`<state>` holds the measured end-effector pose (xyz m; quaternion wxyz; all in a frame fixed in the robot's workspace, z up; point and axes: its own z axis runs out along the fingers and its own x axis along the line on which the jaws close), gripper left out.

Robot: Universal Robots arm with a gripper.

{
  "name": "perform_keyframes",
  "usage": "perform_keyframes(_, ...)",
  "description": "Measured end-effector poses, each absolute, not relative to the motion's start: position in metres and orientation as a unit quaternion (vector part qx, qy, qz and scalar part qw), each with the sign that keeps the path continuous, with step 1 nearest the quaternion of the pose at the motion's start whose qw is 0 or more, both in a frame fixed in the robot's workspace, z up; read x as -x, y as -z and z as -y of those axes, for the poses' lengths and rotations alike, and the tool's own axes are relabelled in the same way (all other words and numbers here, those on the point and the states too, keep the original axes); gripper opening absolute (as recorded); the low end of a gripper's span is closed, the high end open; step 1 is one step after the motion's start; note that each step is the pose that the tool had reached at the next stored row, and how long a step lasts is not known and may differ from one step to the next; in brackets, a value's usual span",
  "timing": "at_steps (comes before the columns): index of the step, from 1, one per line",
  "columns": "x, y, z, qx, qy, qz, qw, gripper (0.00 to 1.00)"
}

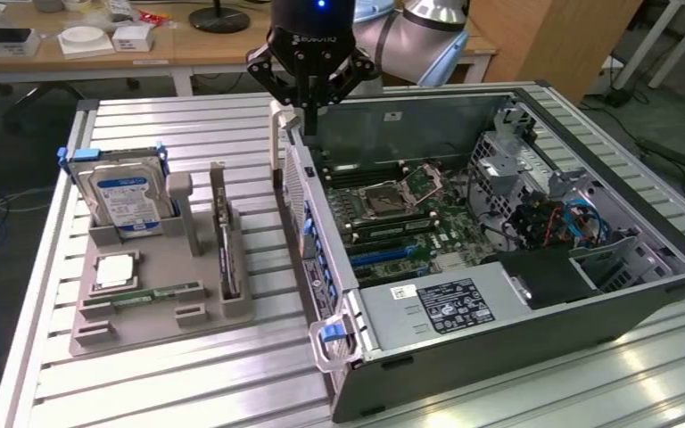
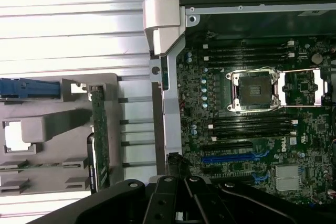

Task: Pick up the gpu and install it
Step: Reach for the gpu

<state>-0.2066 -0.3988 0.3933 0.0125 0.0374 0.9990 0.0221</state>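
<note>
The gpu (image 1: 226,251) stands on its long edge in a slot of the grey holder (image 1: 152,321), on the exterior view's left of the open computer case (image 1: 533,294). From above, it appears in the wrist view as a thin green strip (image 2: 100,140). My gripper (image 1: 310,120) hangs shut and holds nothing, high over the far end of the case's left wall and to the exterior view's right of the gpu. Its dark fingers (image 2: 176,182) meet over that wall's edge. The motherboard (image 2: 252,129) with its blue slot (image 2: 231,157) lies open inside the case.
In the holder also stand a hard drive (image 1: 128,203) with a blue-white label, a small square chip (image 1: 117,270) and a narrow green memory stick (image 1: 158,292). Everything rests on a slatted metal table (image 1: 200,392). A desk with boxes (image 1: 93,40) stands behind.
</note>
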Motion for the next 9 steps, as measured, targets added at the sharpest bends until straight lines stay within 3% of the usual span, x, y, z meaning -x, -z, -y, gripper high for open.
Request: perform_keyframes(9,0.217,-0.393,0.399,-0.037,-0.022,-0.999,0.012,0.1)
